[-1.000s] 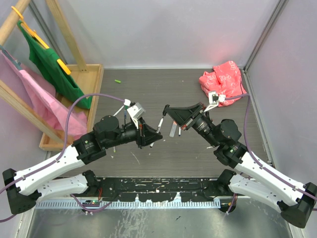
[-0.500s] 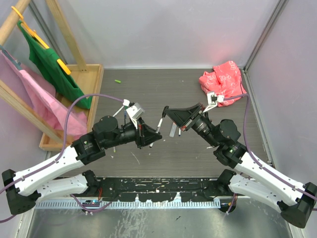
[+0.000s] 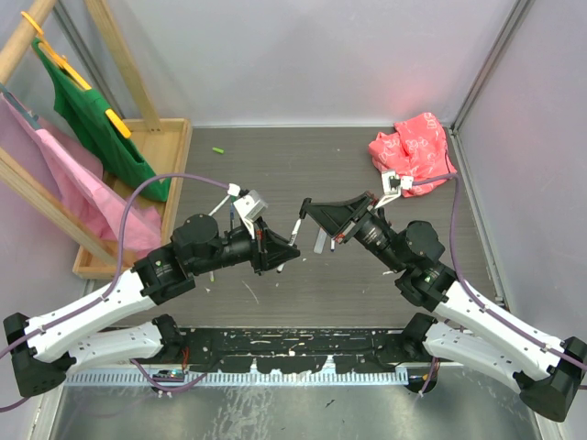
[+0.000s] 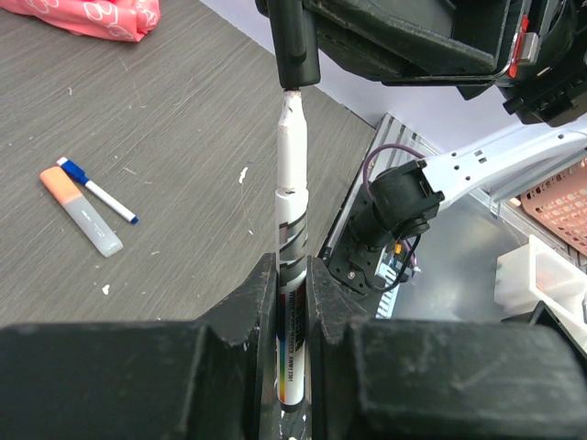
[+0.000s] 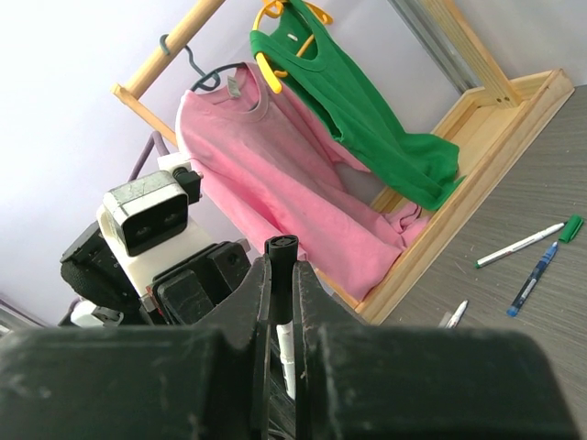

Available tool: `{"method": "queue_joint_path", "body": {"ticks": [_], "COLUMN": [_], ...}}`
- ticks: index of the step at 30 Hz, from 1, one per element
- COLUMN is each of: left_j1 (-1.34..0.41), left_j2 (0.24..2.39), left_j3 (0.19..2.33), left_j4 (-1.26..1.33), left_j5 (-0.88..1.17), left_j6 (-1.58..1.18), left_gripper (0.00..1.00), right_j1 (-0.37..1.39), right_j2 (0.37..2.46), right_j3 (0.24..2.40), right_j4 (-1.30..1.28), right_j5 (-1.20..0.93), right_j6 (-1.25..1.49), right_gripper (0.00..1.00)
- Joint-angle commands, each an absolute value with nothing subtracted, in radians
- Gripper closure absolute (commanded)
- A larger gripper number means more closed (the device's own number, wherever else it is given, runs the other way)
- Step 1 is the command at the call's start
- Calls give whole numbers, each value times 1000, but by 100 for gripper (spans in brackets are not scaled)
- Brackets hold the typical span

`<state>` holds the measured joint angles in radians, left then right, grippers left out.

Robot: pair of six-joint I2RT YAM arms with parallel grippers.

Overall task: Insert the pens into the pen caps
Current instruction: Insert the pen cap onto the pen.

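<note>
— Left jaws clenched on the white pen [image 4: 291, 156], barrel wedged between them, nib end sticking out toward the right arm!
— And its tip's right at the mouth of the black cap [image 4: 295, 46], well above the surface [image 4: 165, 137].
— Right jaws clamped on that cap, one on either side, its open end facing the pen.

We look down from above and behind on the whole table [image 3: 275, 165]. Our two wrist cameras sit high and close, facing each other across the middle; both share the white pen [image 4: 292, 156] between them.
</note>
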<state>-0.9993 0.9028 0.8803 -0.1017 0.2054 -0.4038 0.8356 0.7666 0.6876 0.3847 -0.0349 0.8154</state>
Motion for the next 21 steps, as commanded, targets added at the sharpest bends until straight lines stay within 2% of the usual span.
{"method": "queue_joint_path", "body": {"ticks": [1, 21], "left_j1": [-996, -996], "left_j2": [894, 898], "left_j3": [890, 894], "left_j4": [-37, 3], "left_j5": [197, 134], "left_j6": [-401, -424], "left_gripper": [100, 100], "right_j1": [835, 835], "right_j2": [771, 765], "right_j3": [701, 630], "right_j4": [429, 445], "right_j5": [-61, -106], "right_j6": [823, 853], "right_gripper": [100, 100]}}
